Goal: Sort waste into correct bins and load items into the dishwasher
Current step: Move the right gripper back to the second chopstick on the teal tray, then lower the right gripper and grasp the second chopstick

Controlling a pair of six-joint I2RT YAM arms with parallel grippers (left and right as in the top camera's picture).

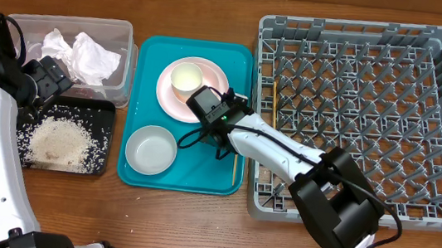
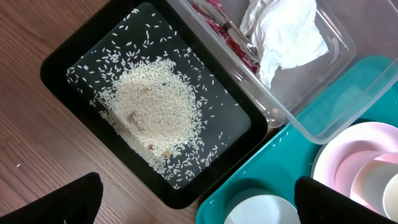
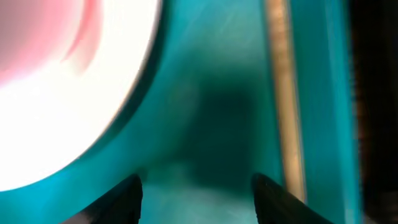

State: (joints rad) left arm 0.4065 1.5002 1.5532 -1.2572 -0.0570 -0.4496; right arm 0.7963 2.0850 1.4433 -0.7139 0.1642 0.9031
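Right wrist view: your right gripper stands part-open and empty over the teal plastic serving tray. The thin wooden chopstick lies just outside its right finger, and the round pale-pink plate sits ahead-left. Closing here risks grasping nothing or rolling the chopstick away. Your left gripper hangs spread wide, empty.

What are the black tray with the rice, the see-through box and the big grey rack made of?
Black tray: probably plastic, smooth and a bit shiny, with rounded moulded corners.
See-through box: clear plastic; the white napkins show through its walls.
Grey rack: most likely moulded plastic with a dull finish, with thin lattice walls and rows of pegs.
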